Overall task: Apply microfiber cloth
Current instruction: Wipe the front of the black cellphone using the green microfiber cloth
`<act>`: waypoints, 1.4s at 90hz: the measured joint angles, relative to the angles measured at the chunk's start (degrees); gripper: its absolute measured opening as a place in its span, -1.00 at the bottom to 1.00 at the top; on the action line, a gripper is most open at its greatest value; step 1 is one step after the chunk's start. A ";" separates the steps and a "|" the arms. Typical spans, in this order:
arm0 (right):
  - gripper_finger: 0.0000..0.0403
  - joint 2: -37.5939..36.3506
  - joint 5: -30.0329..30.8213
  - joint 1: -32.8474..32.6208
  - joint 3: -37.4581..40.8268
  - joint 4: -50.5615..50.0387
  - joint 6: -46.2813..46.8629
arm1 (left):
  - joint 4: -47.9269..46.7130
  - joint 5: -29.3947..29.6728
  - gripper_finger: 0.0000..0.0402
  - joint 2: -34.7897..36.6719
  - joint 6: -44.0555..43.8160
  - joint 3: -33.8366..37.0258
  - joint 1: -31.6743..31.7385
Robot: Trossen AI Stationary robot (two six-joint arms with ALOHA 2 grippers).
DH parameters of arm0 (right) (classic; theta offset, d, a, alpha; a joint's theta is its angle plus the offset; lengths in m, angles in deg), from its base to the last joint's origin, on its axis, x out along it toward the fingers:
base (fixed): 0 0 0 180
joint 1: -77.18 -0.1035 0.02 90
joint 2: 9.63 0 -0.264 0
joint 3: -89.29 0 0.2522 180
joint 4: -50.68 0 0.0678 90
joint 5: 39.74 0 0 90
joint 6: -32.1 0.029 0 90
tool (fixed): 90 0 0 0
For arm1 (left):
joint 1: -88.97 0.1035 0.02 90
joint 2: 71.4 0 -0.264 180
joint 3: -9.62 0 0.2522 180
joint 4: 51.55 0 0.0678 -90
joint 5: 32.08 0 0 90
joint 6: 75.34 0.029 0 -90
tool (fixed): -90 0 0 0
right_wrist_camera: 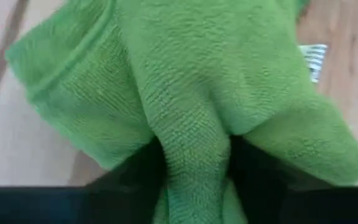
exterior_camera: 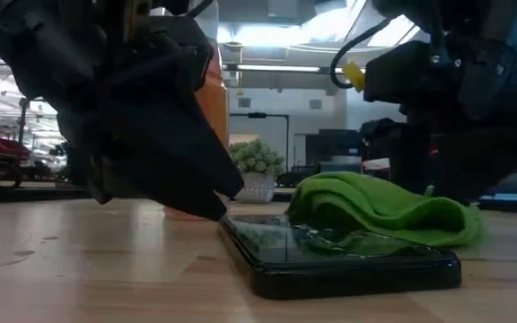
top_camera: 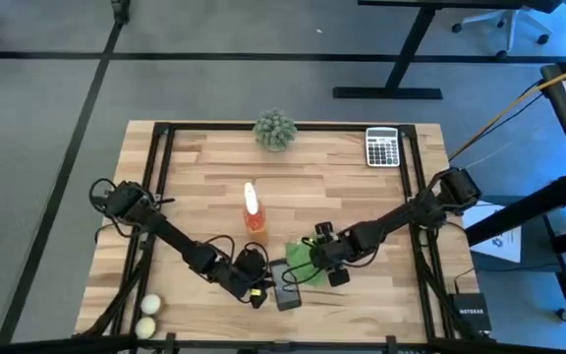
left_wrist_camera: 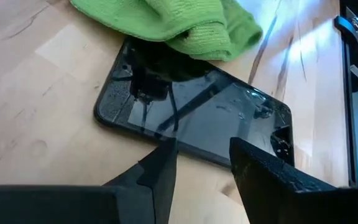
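Observation:
The green microfiber cloth lies bunched on the wooden table, and its near part rests over the far end of a black phone that lies flat, screen up. My right gripper is shut on the cloth from the phone's right. My left gripper stands open at the phone's left long edge, fingers low to the table. Droplets show on the phone's screen. My left gripper's fingertip stands right at the phone's left edge; I cannot tell whether it touches. My right gripper pinches a raised fold of the cloth between its two fingers, coming slanting down from the table's right. The rest of the cloth lies slack on the table and the phone's far end.
An orange spray bottle stands just beyond the phone. A fuzzy round plant and a calculator sit at the far edge. Two pale balls lie at the near left corner. Bare wood lies between.

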 joint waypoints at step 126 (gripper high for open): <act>-0.96 -4.80 1.10 -6.44 -4.96 3.02 0.50 | 6.46 -7.09 -0.35 -3.28 3.29 -3.21 3.60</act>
